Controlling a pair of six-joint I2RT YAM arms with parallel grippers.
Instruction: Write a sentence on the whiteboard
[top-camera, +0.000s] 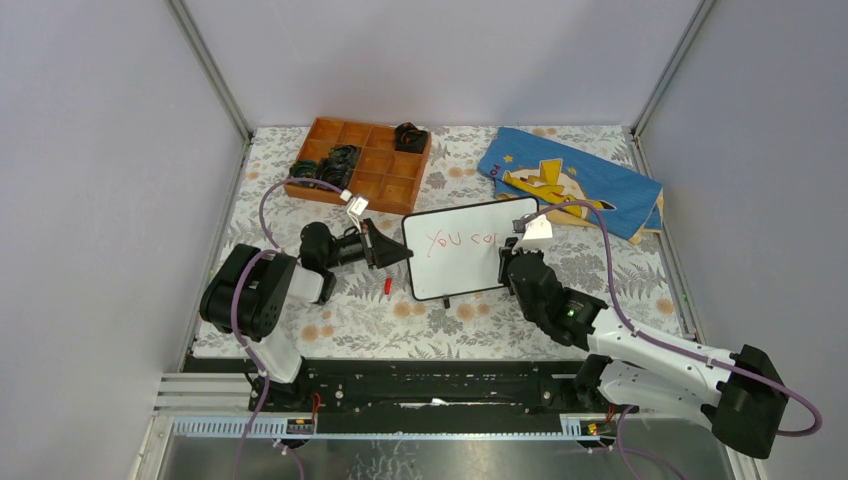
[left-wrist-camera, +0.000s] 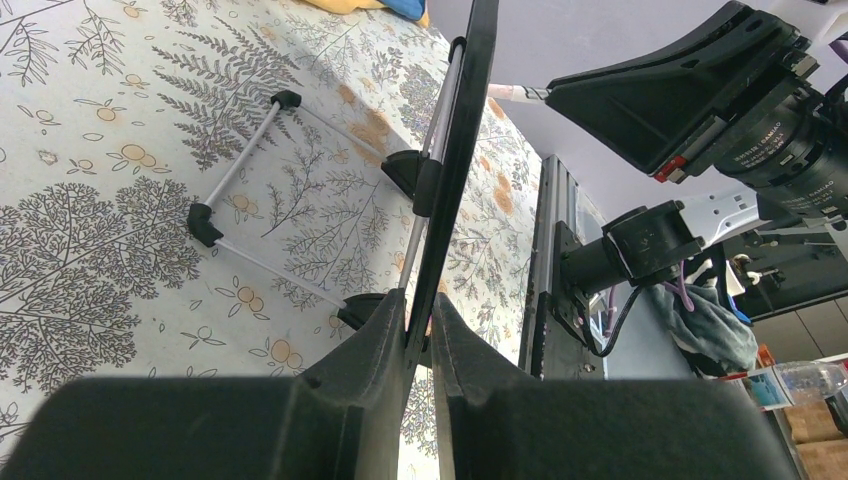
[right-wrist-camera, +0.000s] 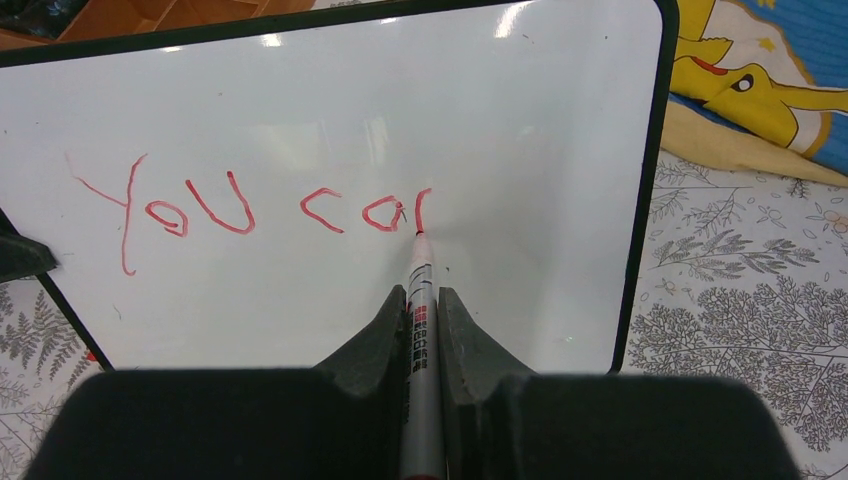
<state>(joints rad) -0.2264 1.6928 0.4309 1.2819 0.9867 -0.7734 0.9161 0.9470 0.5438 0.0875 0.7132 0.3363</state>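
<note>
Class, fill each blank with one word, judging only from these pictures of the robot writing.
1. The marker in the right gripper writes in ___ ink.
2. The sentence on the whiteboard starts with the word ___.
3. The cloth with the yellow figure is ___.
Missing words: red; You; blue.

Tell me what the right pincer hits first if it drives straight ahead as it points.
The whiteboard: the right pincer holds a marker whose tip touches its white face.
</note>
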